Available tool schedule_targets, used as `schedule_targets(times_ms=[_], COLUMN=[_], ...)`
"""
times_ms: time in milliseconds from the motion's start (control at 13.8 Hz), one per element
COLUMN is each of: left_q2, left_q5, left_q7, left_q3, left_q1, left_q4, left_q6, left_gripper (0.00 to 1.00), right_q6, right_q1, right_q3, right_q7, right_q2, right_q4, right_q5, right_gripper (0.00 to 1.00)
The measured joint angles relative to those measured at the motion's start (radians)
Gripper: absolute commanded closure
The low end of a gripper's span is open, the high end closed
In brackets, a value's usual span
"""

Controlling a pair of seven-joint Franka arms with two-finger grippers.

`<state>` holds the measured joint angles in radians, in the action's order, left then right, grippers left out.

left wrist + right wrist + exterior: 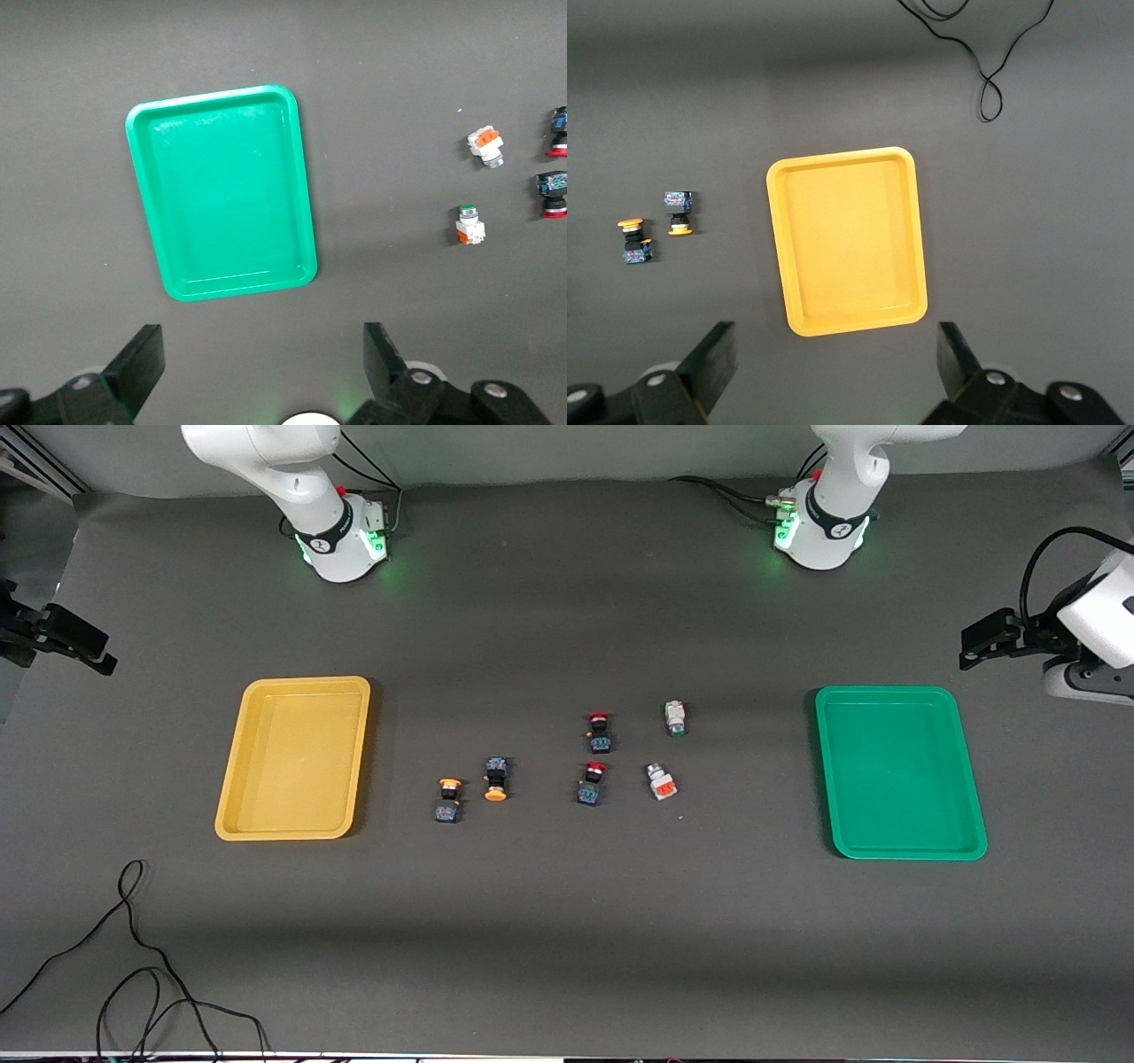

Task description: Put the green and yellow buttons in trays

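The left gripper [261,363] hangs in the air at the left arm's end of the table, above the green tray [221,190], its fingers [142,359] spread wide and empty; only the fingertips and part of the gripper body show in the left wrist view, the rest cut off at the frame edge. The right gripper [833,363] hangs likewise over the yellow tray [846,239] at the right arm's end, jaws wide apart, nothing between them. Both arms wait.

Both trays lie bare. Between them on the dark table [567,939] rest six switches in pairs: two yellow-capped buttons [449,800] [495,778] toward the yellow tray, two red-capped switches [599,730] [591,783] in the middle, and two white-bodied buttons toward the green tray, one with a green part [675,718], one with orange [660,781]. A loose black cable [133,957] trails off the table's near corner, partly out of frame.
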<state>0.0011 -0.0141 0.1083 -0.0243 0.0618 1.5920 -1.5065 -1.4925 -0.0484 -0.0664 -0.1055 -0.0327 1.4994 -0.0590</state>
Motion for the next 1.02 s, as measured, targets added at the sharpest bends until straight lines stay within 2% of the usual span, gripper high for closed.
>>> schedule_targets(times_ms=[581,799,1017], left_q2=[-0.010,-0.083,-0.131], left_q5=[-0.004,-0.011,-0.022], left_q7=[0.000,-0.059,-0.213], left_q3=[0.004,0.052,0.168], left_q1=[0.001,0.014,0.047], left_q4=[0.038,0.193,0.320], left_q6=[-0.004,-0.106,-0.183], left_gripper=[0.00,0.00,0.00], right_q6=[0.010,0.020,0.048], right_q1=[0.000,-0.005,-0.009], right_q3=[-0.011,-0.009,-0.005], right_q7=[0.000,0.021,0.112], right_q2=[0.000,0.000,0.001], right_q4=[0.000,0.000,0.001], right_q5=[0.000,0.001,0.001], right_gripper=[0.00,0.00,0.00])
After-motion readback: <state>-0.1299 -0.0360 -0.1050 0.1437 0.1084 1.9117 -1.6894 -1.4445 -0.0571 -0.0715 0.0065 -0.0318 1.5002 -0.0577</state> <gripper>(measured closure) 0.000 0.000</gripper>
